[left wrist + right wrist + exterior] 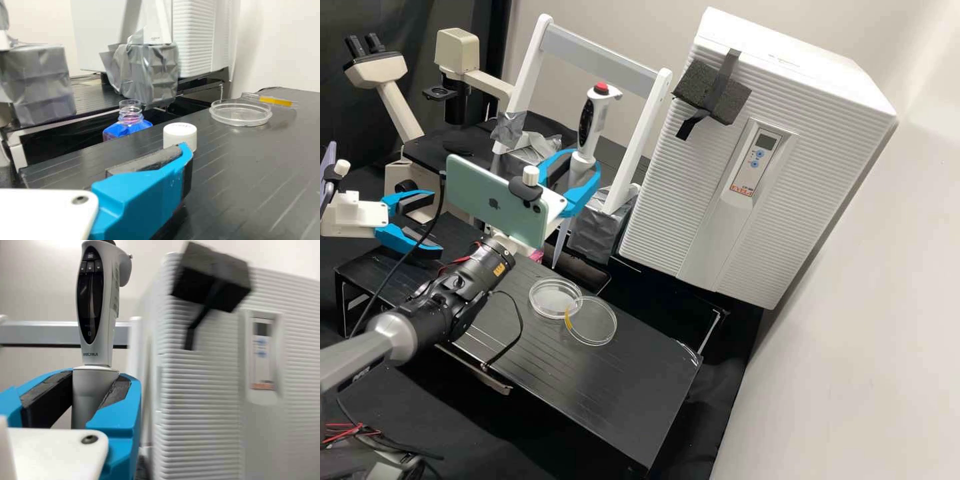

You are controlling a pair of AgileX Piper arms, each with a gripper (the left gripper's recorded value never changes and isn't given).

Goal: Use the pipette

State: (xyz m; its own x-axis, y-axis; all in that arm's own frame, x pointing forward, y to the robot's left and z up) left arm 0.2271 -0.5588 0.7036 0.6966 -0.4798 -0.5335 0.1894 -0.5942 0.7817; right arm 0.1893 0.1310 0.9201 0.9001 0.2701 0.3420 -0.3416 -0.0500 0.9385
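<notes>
The right end effector (pixel 577 181) pinches the white, red-buttoned plastic pipette (pixel 590 120) upright above the black table (pixel 607 387) — tip downward, probably for the clear round dishes (pixel 555 297) — left end effector (pixel 432 223) spread.

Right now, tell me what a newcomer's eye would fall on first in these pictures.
First, the white pipette with its red button, held upright in the right end effector above the black bench. Next, the big ribbed white cabinet beside it, with a black foam block strapped near its top. Then two clear petri dishes side by side on the bench.
</notes>
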